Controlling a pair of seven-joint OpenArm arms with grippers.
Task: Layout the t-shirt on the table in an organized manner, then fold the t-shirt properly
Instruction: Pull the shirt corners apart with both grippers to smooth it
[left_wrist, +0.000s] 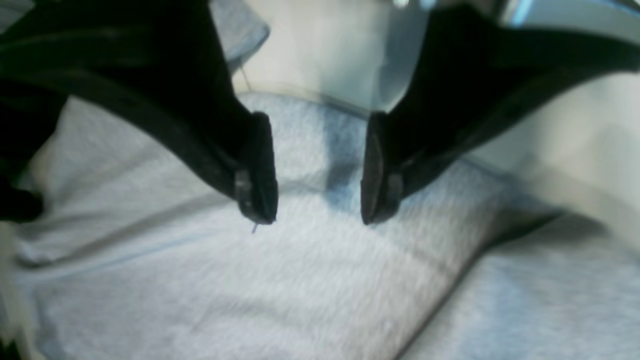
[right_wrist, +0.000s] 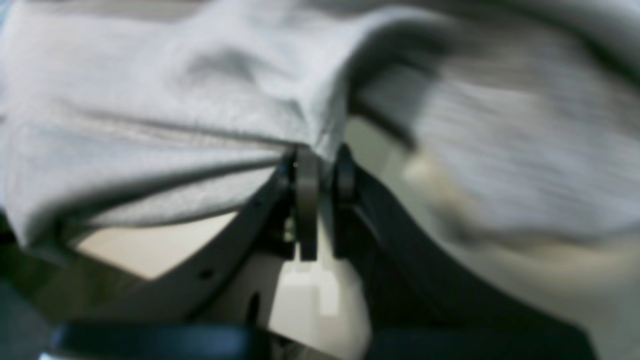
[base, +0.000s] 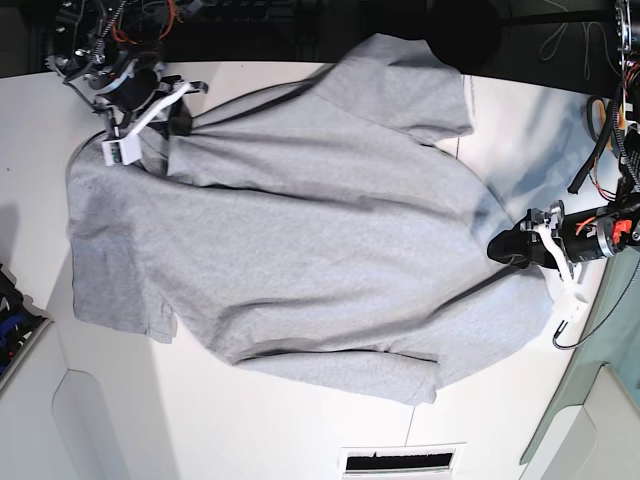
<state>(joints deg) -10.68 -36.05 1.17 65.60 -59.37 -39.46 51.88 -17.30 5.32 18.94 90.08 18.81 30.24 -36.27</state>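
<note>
Right now my right gripper (right_wrist: 322, 167) is clamped on a bunched edge of the shirt (base: 300, 230), the two fingers (right_wrist: 306, 200) almost together with grey cloth pinched between them. From that pinch the fabric fans out to the left in tight folds, and a strip of the table (right_wrist: 150, 250) shows underneath it. In the base view this gripper (base: 178, 118) sits at the upper left corner of the shirt, where creases run out across the cloth toward the middle.

My left gripper (left_wrist: 317, 200) hangs spread apart over the shirt, with nothing between its fingers (left_wrist: 260, 170); whether the tips touch the cloth I cannot tell, as the view is blurred. A fold line runs across the fabric just under them, and the table (left_wrist: 320, 45) shows beyond the shirt's edge. In the base view that gripper (base: 505, 247) is at the right edge of the shirt.

The shirt lies spread over most of the table (base: 300, 420), plain grey side up, a sleeve at the top, another part at the lower left, wrinkled and not folded
</note>
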